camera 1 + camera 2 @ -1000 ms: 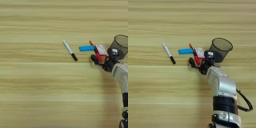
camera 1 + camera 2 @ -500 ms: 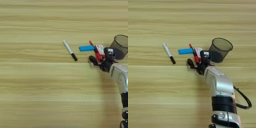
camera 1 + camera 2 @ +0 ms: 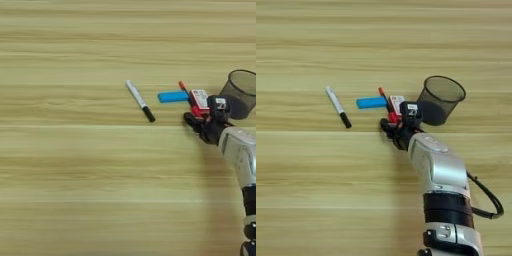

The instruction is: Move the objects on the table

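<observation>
The right hand (image 3: 392, 128) sits low on the counter (image 3: 75, 190), directly below the cluster of small objects. Its black digits are partly open and closing; they merge with the dark housing above them.

Object positions:
- Small white-and-red box (image 3: 200, 98): just above the hand, apparently touching or nearly touching it. Its long axis runs roughly top-to-bottom in the picture.
- Slim red marker (image 3: 185, 92): lies against the left edge of the box, slanting from upper left to lower right, its lower end pointing at the hand.
- Blue oblong block (image 3: 173, 96): just left of the red marker, long axis nearly horizontal, right end slightly raised.
- White marker with black cap (image 3: 140, 100): well apart to the left, slanting upper left to lower right, cap at the lower right end.

The dark mesh cup (image 3: 441, 99) stands upright just right of the box.

Judgement: the box and the red marker are the nearest targets; both lie straight ahead of the hand.
</observation>
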Motion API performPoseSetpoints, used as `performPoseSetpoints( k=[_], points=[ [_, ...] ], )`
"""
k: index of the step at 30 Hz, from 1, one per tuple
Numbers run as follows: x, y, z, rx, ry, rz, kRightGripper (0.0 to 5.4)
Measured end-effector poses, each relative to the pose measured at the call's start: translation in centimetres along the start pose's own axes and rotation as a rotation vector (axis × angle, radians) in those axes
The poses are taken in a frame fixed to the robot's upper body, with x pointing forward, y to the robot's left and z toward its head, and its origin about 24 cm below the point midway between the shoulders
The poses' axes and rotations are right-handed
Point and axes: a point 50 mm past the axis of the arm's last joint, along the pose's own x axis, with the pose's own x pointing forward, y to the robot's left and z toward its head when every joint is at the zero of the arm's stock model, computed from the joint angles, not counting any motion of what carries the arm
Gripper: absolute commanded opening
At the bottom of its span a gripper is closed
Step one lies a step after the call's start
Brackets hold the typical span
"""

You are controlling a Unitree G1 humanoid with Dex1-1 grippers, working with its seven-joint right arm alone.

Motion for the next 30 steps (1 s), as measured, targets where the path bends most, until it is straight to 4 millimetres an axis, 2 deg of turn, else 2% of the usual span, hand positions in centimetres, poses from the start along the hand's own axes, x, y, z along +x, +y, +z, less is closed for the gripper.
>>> performPoseSetpoints(
  k=[8,13,30],
  points=[
    [0.1,0.1,-0.1,0.0,0.004,0.015,1.15],
    [0.1,0.1,-0.1,0.0,0.004,0.019,0.73],
    [-0.3,1.0,0.2,0.003,-0.033,0.052,0.54]
  ],
)
